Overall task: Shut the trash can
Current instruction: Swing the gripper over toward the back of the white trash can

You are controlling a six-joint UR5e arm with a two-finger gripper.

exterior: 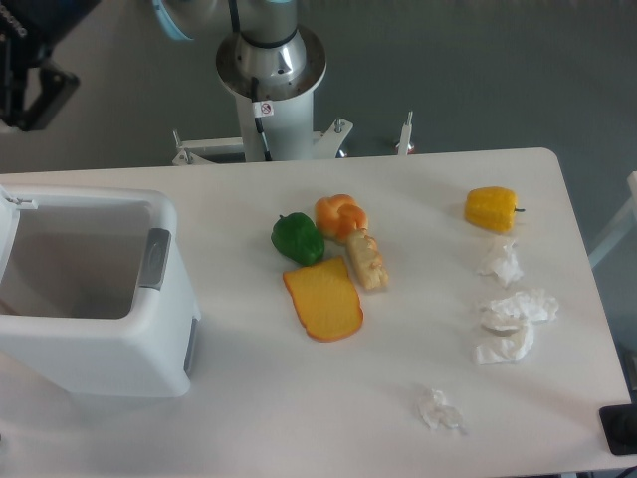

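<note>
**Still open: trash can on the desk's left end**

Far to the left, at the upper corner of the view, the gripper (pixel 22 85) is mostly cut off by the frame edge; only a dark part of its body shows, and the fingers are out of view, so whether they are apart or together cannot be told. It hangs above and behind the desk (pixel 299 418), well apart from everything on it.

Below it, the trash can (pixel 100 299) stands upright on the left end of the desk, its mouth uncovered and its pale inside visible. A grey latch tab (pixel 153 258) sits on its right rim, and the white lid (pixel 8 224) stands raised at the can's left edge, partly out of frame.

Near the middle lie a green pepper (pixel 297 238), an orange bun (pixel 340 215) just beside it, a bread piece (pixel 365 261) touching the bun's lower side, and an orange-yellow cheese slice (pixel 322 300) below them. Behind these rises the arm's white base (pixel 271 75).

On the right lies a yellow pepper (pixel 491 208), with crumpled white tissues (pixel 508 324) strewn below it and one more tissue (pixel 438 409) nearer the front edge.
</note>
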